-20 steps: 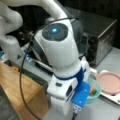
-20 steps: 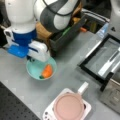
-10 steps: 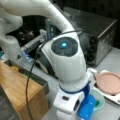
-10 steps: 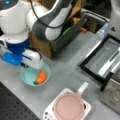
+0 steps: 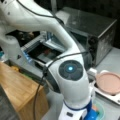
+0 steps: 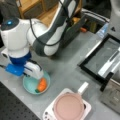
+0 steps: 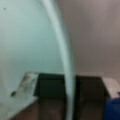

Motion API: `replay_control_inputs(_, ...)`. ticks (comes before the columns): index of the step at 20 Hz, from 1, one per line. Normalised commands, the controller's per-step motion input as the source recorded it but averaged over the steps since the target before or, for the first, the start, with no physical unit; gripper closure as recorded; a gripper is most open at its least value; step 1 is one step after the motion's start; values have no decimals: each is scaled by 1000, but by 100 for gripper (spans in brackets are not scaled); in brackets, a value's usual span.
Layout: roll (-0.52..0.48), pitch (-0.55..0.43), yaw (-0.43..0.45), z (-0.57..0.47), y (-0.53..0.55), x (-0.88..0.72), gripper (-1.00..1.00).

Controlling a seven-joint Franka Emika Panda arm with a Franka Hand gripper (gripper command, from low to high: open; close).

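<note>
A teal bowl (image 6: 29,85) with an orange carrot (image 6: 42,85) in it sits on the grey table at a front view's lower left. My gripper (image 6: 35,74), white with a blue mount, reaches down onto the bowl's near rim. In the wrist view the bowl's rim (image 7: 62,50) runs between the two dark pads (image 7: 50,87), and the gripper (image 7: 70,90) is shut on it. The bowl (image 5: 100,110) and carrot (image 5: 94,108) peek out behind the arm at a front view's bottom right.
A pink pan (image 6: 68,107) rests on a white square base beside the bowl, also the pink pan (image 5: 110,82). A toaster oven (image 5: 95,30) stands with its door (image 6: 100,60) open. A wooden shelf (image 5: 17,87) is at a front view's left.
The arm has swung toward the table's near edge, and the bowl with the carrot has been lowered to the table by the gripper, further from the oven.
</note>
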Motion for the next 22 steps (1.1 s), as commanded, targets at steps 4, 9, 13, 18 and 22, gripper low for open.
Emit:
replay_control_inputs(4, -79, 51, 115, -50, -118, 182, -100)
replay_control_inputs(9, -65, 66, 120, -28, -72, 163, -100)
replay_control_inputs(13, -50, 55, 114, -21, 1, 194, -100)
replay_control_inputs(18, -47, 45, 101, 55, 17, 236, -100)
replay_control_inputs(22, -64, 57, 88, 126, -13, 218, -100)
